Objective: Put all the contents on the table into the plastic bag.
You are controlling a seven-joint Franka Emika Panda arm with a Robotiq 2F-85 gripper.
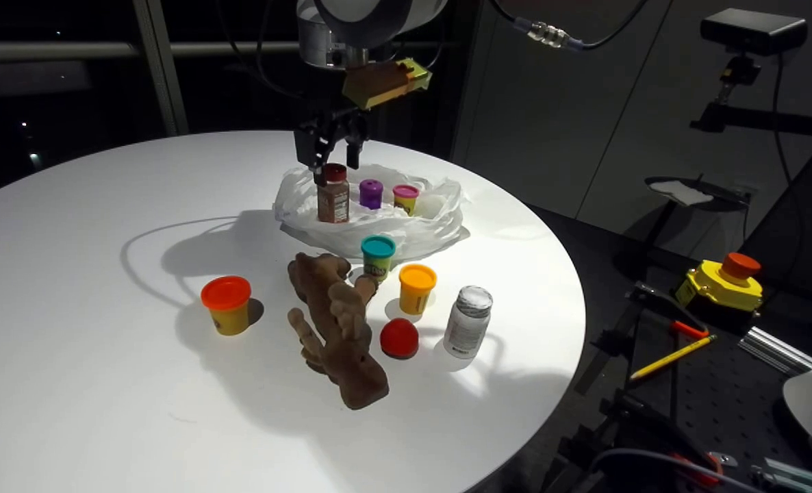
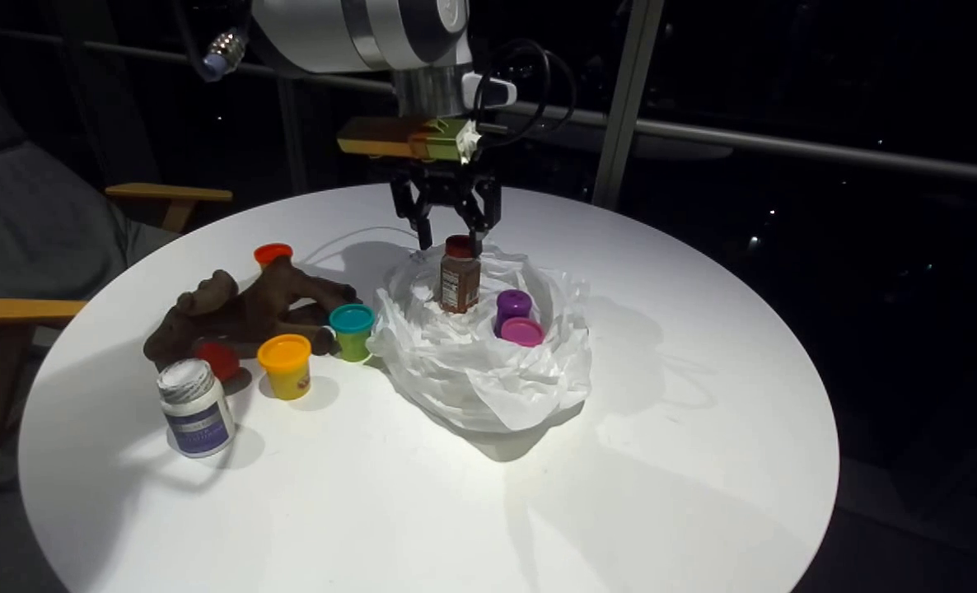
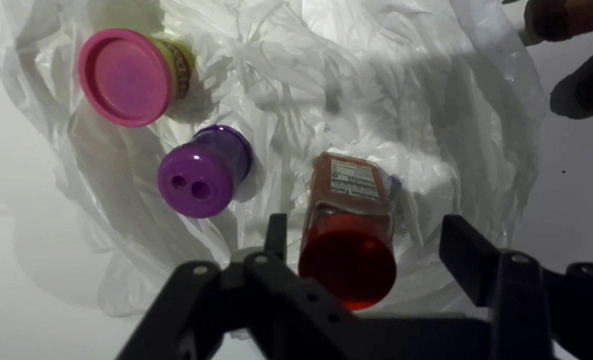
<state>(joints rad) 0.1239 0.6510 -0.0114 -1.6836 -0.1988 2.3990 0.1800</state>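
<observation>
Because the bag [image 2: 480, 383] lies spread wide on the table [image 2: 661, 494], its rim crumpled low, we take it as meant for things lowered from above. Inside it we find three: a red-brown bottle [image 3: 349, 215], close to upright, its fill showing through clear walls; a purple pot [image 3: 204, 172] with two holes in its top, near the bag's middle; and a lidded pink tub [image 3: 131, 77] toward the rim. Over the bag hangs the gripper [image 2: 451, 245], its jaws spread to either side of the bottle's top, a gap showing in the wrist view, so nothing is gripped. We judge the bottle set down, and think a straight lift suits best, since a sideways brush could topple it.

Outside are six things, all to one side of the bag. The teal tub [image 1: 378, 257] is just beside it, the brown toy [image 1: 335, 329] near, the orange tub [image 1: 416, 290] a little farther off. Well apart from it are the red dome [image 1: 399, 338], the white bottle [image 1: 468, 323] and the red tub [image 1: 227, 305]. The lids hide what these tubs hold.
</observation>
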